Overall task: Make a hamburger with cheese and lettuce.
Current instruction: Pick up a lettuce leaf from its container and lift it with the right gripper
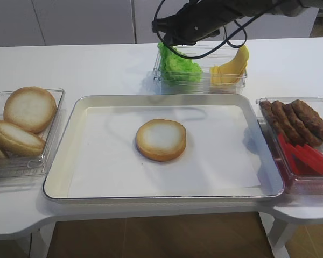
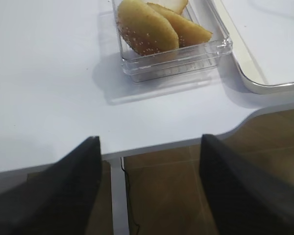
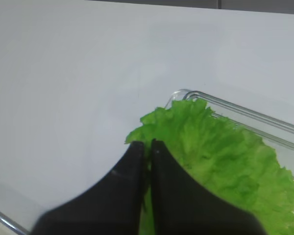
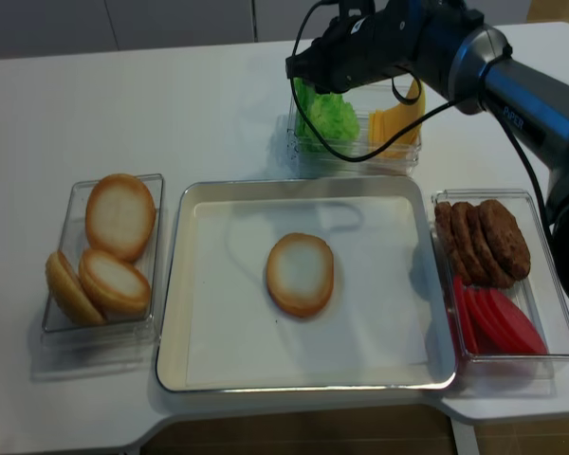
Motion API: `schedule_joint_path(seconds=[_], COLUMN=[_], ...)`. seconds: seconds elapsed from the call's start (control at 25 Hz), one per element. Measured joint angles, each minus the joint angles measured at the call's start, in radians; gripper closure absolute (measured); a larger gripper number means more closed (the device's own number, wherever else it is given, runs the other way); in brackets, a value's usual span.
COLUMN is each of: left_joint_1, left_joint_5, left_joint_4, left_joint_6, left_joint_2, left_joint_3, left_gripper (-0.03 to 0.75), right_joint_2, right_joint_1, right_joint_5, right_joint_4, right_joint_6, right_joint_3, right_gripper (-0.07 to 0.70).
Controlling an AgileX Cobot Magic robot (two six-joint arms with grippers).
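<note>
The hamburger bun half [image 1: 161, 140] [image 4: 301, 274] lies flat face up in the middle of the paper-lined metal tray [image 1: 151, 100]. My right gripper [image 3: 148, 143] [image 1: 164, 43] [image 4: 299, 76] reaches over the clear box at the back and is shut on the ruffled edge of a green lettuce leaf [image 3: 220, 152] [image 1: 177, 67] [image 4: 327, 114]; green shows between the jaws. Yellow cheese slices [image 1: 229, 67] [image 4: 394, 118] stand in the same box, to the right. My left gripper [image 2: 149, 142] hangs open over the table's front left edge, holding nothing.
A clear box of bun halves [image 1: 21, 123] [image 2: 166, 29] sits left of the tray. At the right, another box holds brown patties [image 1: 296, 118] and red slices [image 1: 307, 156]. The right arm's cables hang over the back box.
</note>
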Motion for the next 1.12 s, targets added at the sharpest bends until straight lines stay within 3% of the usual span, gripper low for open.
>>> schedule_joint_path(seconds=[0.64,0.84,1.12], left_joint_1=[0.000,0.000,0.000], left_joint_5=[0.000,0.000,0.000], left_joint_4=[0.000,0.000,0.000], left_joint_6=[0.000,0.000,0.000], left_joint_2=[0.000,0.000,0.000], left_joint_3=[0.000,0.000,0.000], left_gripper=[0.248,0.248,0.248], right_joint_2=[-0.079,-0.128,-0.221], right_joint_1=[0.000,0.000,0.000], right_joint_5=[0.024,0.072,0.194], right_joint_4=[0.000,-0.026,-0.062], right_joint_6=[0.000,0.000,0.000], right_joint_3=[0.000,0.000,0.000], right_gripper=[0.594,0.595,0.595])
